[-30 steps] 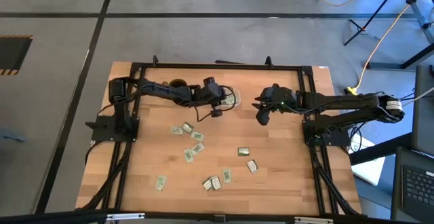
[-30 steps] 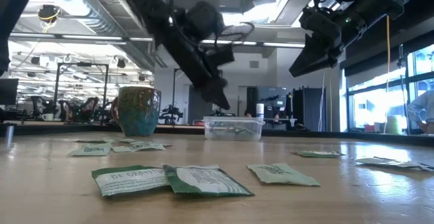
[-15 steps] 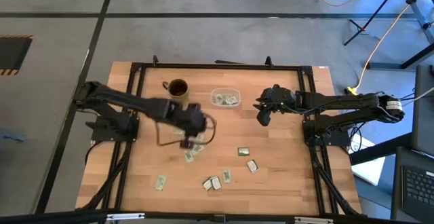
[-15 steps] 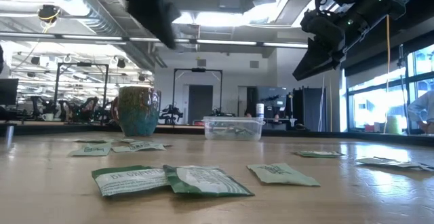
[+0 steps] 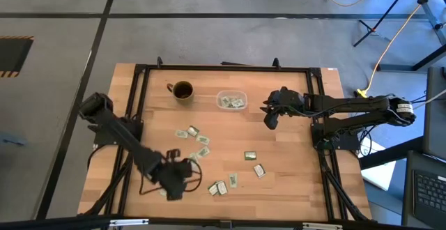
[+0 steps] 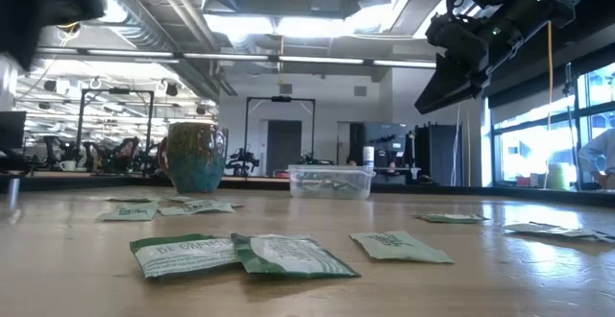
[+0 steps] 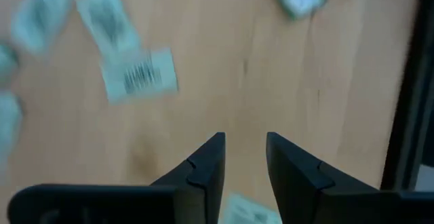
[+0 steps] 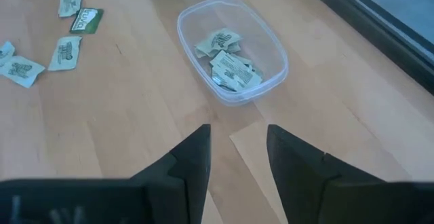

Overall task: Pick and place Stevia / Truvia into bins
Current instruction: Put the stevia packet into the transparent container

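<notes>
High view: overhead, straight down on the whole surface (image 5: 293, 153).
Low view: surface height, level toward the room.
Wrist views: close, angled down.
Shared: the clear bin (image 5: 231, 100) shows in high, low and right wrist views.

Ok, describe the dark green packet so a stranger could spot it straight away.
Start at the clear tub near the table's far edge, then come toward the near edge. The dark green packet lies alone on bare wood, apart from the other dark green one in the cluster to its left.
</notes>
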